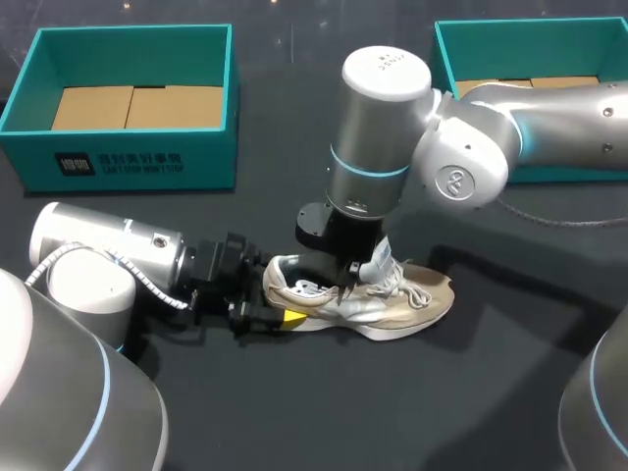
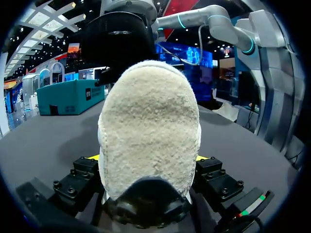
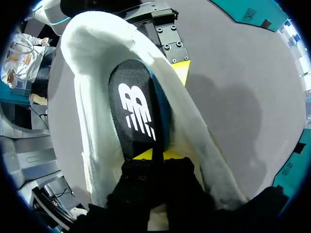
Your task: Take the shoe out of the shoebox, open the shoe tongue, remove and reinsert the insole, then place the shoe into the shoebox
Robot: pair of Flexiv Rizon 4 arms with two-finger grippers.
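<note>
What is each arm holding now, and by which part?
The left arm clamps the shoe at its heel; the right arm seems to pinch the insole inside the opening.

Dark table (image 1: 285,128): shoe (image 1: 417,299) near the middle (upright), teal shoebox (image 1: 196,157) far left, second shoebox (image 1: 530,54) far right.

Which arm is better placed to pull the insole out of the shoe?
Right. The right gripper sits down in the opening of the shoe, at the insole. The left gripper clamps the heel from outside, steadying it.
</note>
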